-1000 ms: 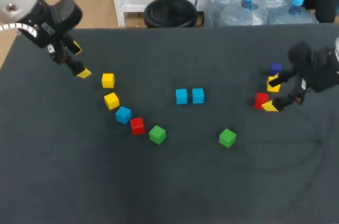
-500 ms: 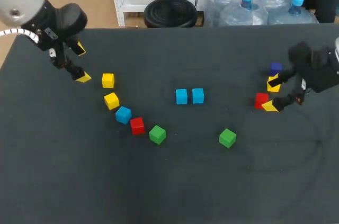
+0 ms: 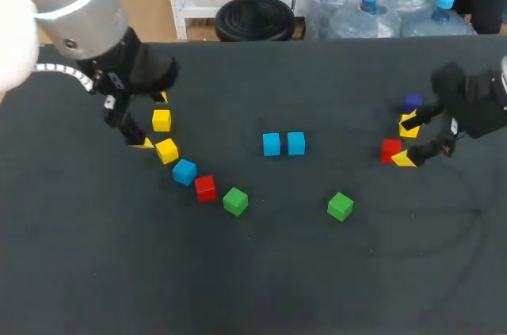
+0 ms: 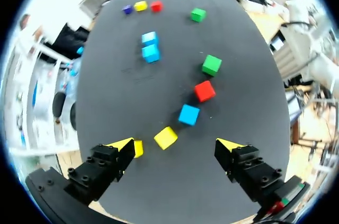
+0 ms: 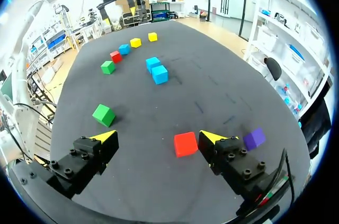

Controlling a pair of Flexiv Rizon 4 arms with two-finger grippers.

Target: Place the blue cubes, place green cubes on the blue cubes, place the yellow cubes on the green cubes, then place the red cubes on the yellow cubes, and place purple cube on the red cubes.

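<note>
Left hand, fingers spread, hovers over a yellow cube.

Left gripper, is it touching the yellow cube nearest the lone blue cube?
Apart. The left wrist view shows bare table between that yellow cube and both fingers of the open left gripper.

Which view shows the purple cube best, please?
The right wrist view: the purple cube is close, beside the right tool. The head view shows it small and dark; the left wrist view, a distant speck.
</note>
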